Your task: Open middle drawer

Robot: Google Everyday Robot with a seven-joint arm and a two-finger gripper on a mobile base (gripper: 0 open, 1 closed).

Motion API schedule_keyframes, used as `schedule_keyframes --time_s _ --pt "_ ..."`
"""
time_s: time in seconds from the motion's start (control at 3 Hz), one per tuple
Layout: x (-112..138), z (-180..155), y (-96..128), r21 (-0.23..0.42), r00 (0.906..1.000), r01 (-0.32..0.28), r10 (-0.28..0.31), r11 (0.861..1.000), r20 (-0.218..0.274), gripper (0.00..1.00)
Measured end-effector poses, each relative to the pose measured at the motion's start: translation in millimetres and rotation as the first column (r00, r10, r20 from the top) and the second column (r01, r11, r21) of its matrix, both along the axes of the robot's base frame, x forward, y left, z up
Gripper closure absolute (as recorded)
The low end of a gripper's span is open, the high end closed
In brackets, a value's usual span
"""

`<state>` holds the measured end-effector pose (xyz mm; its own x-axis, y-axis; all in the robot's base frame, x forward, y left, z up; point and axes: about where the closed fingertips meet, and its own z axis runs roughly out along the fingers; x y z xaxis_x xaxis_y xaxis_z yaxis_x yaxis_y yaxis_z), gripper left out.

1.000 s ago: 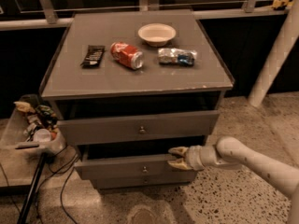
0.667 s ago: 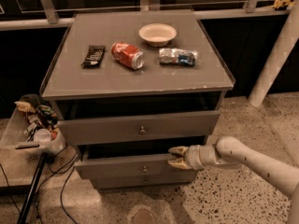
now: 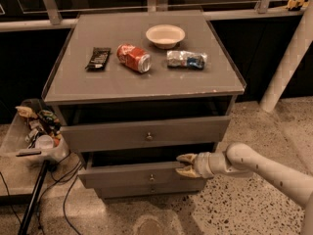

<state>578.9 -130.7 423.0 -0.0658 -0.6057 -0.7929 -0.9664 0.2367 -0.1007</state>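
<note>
Grey middle drawer ajar, gripper at its upper right edge

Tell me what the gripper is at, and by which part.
The gripper is open at the middle drawer, by the top edge of its front, right of the knob.
</note>
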Motion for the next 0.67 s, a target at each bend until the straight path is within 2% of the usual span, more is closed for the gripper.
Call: schedule_keyframes --time_s 0.33,0.67 --pt "0.0 0.0 0.0 0.000 1.0000 0.000 0.000 1.000 0.000 0.35" --pt "0.0 0.0 0.1 0.000 1.0000 0.000 0.000 1.000 0.000 0.37"
